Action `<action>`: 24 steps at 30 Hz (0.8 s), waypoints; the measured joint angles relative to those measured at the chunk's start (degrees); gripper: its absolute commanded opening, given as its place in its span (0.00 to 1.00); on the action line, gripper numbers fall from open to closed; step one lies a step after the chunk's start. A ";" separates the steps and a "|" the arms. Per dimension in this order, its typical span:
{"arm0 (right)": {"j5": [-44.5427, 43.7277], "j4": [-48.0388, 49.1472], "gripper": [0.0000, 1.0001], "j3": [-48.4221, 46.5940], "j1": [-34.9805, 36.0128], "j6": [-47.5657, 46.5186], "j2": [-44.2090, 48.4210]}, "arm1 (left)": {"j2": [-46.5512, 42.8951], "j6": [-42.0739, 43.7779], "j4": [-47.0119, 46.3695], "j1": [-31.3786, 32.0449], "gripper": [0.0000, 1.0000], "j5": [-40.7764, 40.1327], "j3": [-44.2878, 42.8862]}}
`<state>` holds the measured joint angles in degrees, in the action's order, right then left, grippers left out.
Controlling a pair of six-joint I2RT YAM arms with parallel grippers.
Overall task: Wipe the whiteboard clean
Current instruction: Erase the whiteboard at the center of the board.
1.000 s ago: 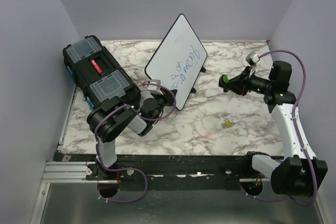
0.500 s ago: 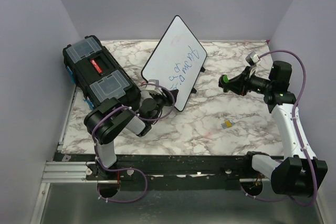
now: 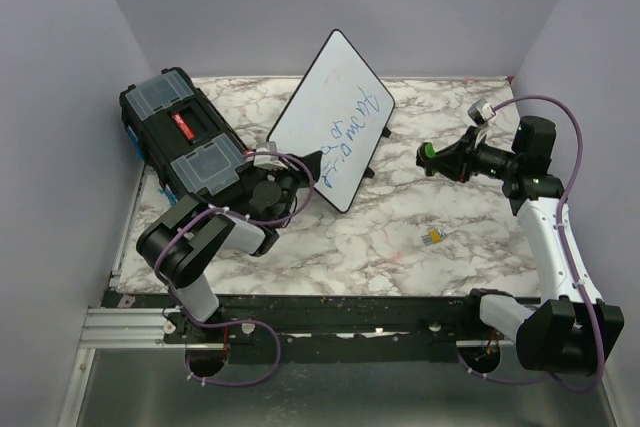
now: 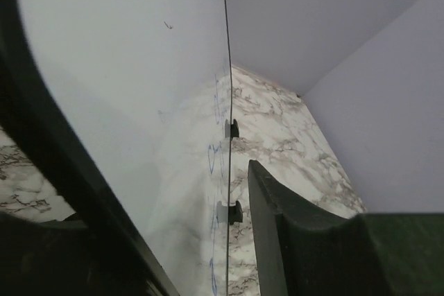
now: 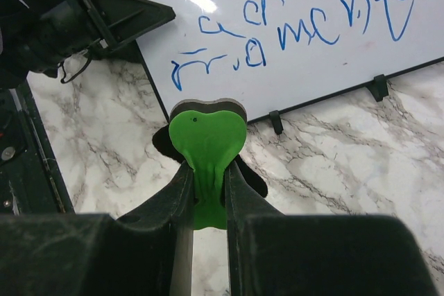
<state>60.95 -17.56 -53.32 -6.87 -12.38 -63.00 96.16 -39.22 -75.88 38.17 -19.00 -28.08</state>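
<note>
The whiteboard (image 3: 330,112) is a flat white rectangle with a thin black frame and rounded corners. It stands on edge on the worktop (image 3: 400,237), toward 12 o'clock from the worktop's middle. It rests on two small black feet along its lower long edge, and its face is turned toward about 4 o'clock. Blue handwriting runs in two uneven lines across the lower part of the face (image 5: 291,74); the upper part is bare white. In the left wrist view the board (image 4: 132,88) shows nearly edge-on.
</note>
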 measured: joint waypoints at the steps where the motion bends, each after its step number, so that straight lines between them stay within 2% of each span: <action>1: 0.00 0.02 0.01 0.00 0.00 0.00 0.00 | 0.00 -0.72 -0.35 -0.50 0.38 0.00 0.15; 3: 0.00 0.00 0.01 0.00 0.00 0.00 0.00 | 0.00 -1.64 -0.90 -1.20 0.26 0.07 0.44; 5: 0.00 0.00 0.01 0.00 0.00 -0.02 0.00 | 0.07 -2.23 -1.49 -1.53 0.00 0.11 0.57; 15: 0.07 0.00 0.01 0.00 0.00 -0.02 0.00 | 0.17 -2.49 -3.87 -2.36 0.00 2.34 1.20; 20: 0.24 0.00 0.01 0.00 0.00 -0.02 0.00 | -3.06 0.94 1.51 -2.47 0.00 3.17 -0.79; 24: 0.42 0.00 0.01 0.00 0.00 0.00 0.00 | -5.01 5.40 8.76 -2.64 0.00 4.76 -5.95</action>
<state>61.36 -17.56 -53.32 -6.87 -12.38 -63.00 91.15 -33.82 -67.11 35.53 -14.24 -34.02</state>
